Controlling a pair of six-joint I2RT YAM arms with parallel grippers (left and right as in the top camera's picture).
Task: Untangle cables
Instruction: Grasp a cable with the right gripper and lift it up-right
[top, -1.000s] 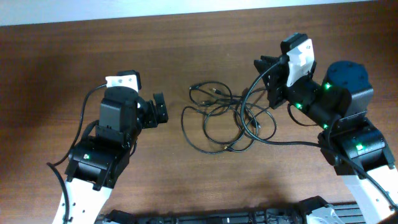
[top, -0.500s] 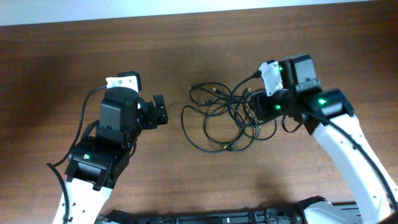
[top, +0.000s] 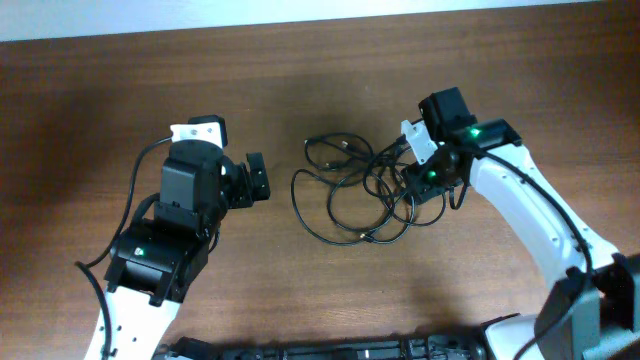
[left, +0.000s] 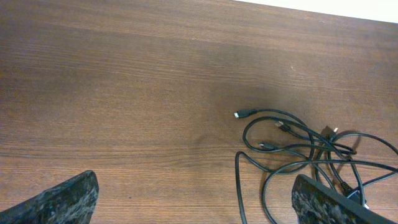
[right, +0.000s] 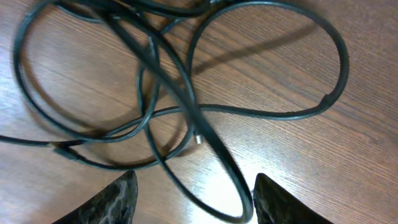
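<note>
Tangled cables (top: 383, 190) sprawled left to right, right gripper (top: 415, 188) parted over right end

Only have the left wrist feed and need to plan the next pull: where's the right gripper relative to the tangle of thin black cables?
Observer: Overhead shows the right gripper at the right edge of the tangle of thin black cables.
Operator: Open or shut?
Observer: Open. In the right wrist view its fingers stand wide apart, with one black strand lying in the gap between them.
Operator: And the loop cut off at the bottom of my frame?
Observer: Overhead shows it whole: a large loop on the side of the tangle nearest the arm bases, lying on the brown wooden table.
</note>
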